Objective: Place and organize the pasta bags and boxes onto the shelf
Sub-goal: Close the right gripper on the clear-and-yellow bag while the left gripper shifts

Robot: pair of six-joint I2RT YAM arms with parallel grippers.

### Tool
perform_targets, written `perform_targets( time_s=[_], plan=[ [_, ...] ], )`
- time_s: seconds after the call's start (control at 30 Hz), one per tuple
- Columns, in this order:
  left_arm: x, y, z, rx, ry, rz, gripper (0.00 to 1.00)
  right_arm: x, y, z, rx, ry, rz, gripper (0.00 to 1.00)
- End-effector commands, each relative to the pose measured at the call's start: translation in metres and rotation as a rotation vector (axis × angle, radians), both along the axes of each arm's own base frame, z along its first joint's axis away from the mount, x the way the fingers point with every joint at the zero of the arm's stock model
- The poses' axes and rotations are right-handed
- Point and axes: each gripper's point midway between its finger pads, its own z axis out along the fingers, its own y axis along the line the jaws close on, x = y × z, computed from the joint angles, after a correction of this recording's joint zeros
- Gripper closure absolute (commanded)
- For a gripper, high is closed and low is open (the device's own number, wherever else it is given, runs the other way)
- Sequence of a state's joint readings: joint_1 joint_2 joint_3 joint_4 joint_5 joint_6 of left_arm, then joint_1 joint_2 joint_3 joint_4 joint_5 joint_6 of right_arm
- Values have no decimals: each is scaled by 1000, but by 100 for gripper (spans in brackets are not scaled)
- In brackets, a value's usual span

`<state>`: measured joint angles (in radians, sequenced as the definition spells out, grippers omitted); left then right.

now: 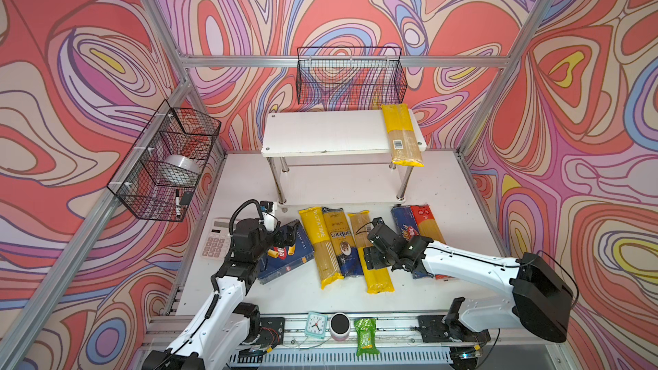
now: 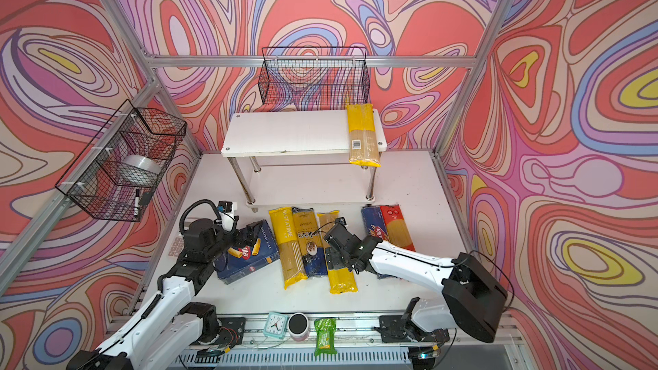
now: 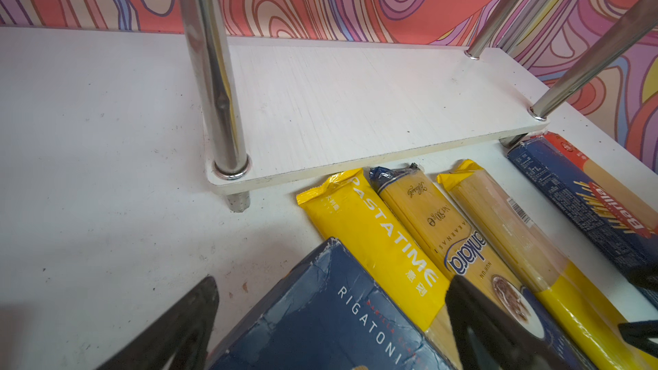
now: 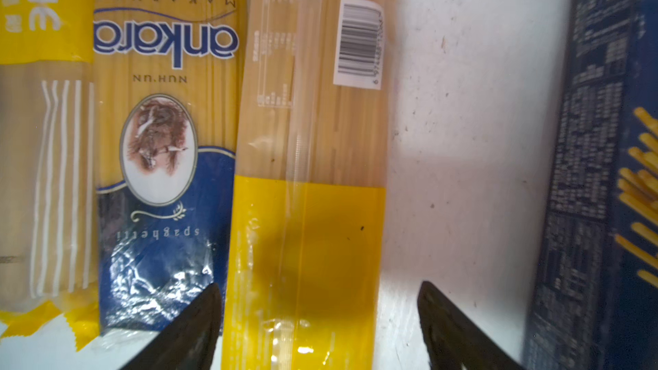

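Observation:
The white shelf (image 1: 320, 133) stands at the back with one yellow-and-clear bag (image 1: 402, 133) on its top board. In front of it on the table lie the rigatoni box (image 1: 292, 261), the Pastatime bag (image 1: 318, 247), the blue-and-gold bag (image 1: 340, 240), another yellow-and-clear bag (image 4: 309, 172), the spaghetti box (image 1: 404, 222) and the red bag (image 1: 425, 222). My left gripper (image 3: 333, 279) is open, its fingers wide on either side of a corner of the rigatoni box (image 3: 320, 315). My right gripper (image 4: 318, 284) is open, straddling the yellow end of the yellow-and-clear bag.
A calculator (image 1: 215, 240) lies left of the rigatoni box. A clock (image 1: 316, 324), a round cup (image 1: 340, 325) and a green packet (image 1: 366, 336) sit on the front rail. Black wire baskets hang on the back wall (image 1: 350, 76) and left wall (image 1: 167, 161).

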<state>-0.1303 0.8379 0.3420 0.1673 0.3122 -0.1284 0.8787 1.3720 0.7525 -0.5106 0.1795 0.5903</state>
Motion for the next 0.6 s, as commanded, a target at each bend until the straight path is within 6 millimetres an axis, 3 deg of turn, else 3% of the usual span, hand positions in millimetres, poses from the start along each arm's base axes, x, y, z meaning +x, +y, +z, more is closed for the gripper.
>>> perform_targets(
  time_s=[0.0, 0.13, 0.37, 0.57],
  plan=[
    [2, 0, 6, -1, -15, 4, 0, 0, 11, -13, 30, 21, 6, 11],
    [2, -3, 6, -3, -13, -17, 0, -1, 12, -26, 11, 33, 23, 8],
    [5, 6, 5, 5, -9, 40, 0, -10, 10, -25, 50, 45, 24, 7],
    [5, 1, 4, 1, -1, 10, 0, -16, -5, -52, -46, 87, 18, 6]
  ],
)
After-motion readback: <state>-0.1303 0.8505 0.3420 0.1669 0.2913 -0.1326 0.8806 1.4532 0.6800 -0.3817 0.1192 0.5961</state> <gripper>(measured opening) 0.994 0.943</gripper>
